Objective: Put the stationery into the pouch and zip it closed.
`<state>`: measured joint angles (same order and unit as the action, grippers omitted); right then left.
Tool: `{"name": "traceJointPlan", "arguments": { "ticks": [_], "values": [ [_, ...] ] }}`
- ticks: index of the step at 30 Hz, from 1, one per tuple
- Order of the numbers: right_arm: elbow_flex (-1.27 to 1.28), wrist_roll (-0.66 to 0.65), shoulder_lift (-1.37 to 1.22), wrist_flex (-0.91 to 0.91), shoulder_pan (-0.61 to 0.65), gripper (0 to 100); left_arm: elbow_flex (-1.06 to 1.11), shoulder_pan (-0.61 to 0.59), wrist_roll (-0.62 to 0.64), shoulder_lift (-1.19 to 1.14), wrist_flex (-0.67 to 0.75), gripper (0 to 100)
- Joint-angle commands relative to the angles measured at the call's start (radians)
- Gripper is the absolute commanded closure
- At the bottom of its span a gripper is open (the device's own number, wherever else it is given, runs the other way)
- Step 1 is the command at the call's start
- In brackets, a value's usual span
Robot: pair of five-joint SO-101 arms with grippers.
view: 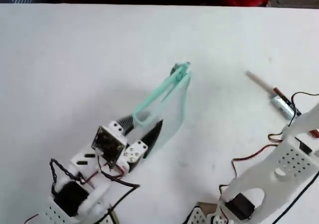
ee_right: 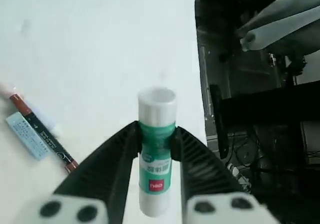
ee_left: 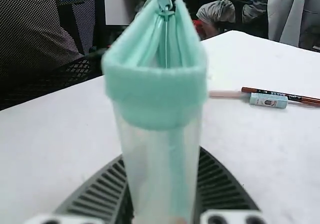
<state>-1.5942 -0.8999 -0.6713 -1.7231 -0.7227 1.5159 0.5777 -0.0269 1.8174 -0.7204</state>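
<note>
Step in hand: loading. The stationery is not yet in the pouch and the zip is not yet closed.

Left end effector is pinching the near end of the clear plastic pouch with mint-green zip trim, jaws pressed onto its sides, holding it up off the white tabletop. The pouch's long axis runs from that end effector diagonally away toward the far right of the high view. The zip slider sits at the far tip. The mint band is spread into an open loop at the held end and narrows toward the slider, so the mouth faces up and is widest near the jaws.

Right end effector is clamped on the white-capped glue stick with green label, at the right side of the tabletop, well apart from the pouch. The stick's long axis lies along the fingers, with the cap poking out past the fingertips.

The brown wooden pencil and the small pale-blue wrapped eraser lie just beside each other on the tabletop to the right of the pouch, not yet picked up.

Likely next move: carry the glue stick across to the wide part of the mouth, line its axis up with the pouch's length and tip it in cap-first. The opening is narrow and soft, so the approach probably has to be centred between the trim edges. The pencil and eraser come after, then the zip.
</note>
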Motion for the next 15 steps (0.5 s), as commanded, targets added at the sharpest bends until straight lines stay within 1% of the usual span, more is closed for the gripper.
{"name": "traceJointPlan", "arguments": {
  "ticks": [1, 4, 7, 11, 15],
  "values": [
    [0.132, 0.017, 0.134, -0.004, -0.010, 97.9, -0.006, -0.008, -0.011, -0.005, 0.005, 87],
    [0.334, 0.021, 0.257, -0.004, -0.001, 97.9, -0.009, -0.008, -0.011, -0.004, 0.003, 87],
    [0.563, 0.023, 0.418, -0.002, 0.041, 97.9, -0.015, -0.010, -0.011, -0.004, -0.002, 87],
    [0.856, 0.023, 0.651, 0.004, 0.140, 97.9, -0.017, -0.056, -0.008, -0.004, 0.005, 87],
    [1.105, 0.023, 0.871, 0.064, 0.265, 97.9, -0.017, -0.059, -0.006, -0.004, 0.006, 87]
  ]
}}
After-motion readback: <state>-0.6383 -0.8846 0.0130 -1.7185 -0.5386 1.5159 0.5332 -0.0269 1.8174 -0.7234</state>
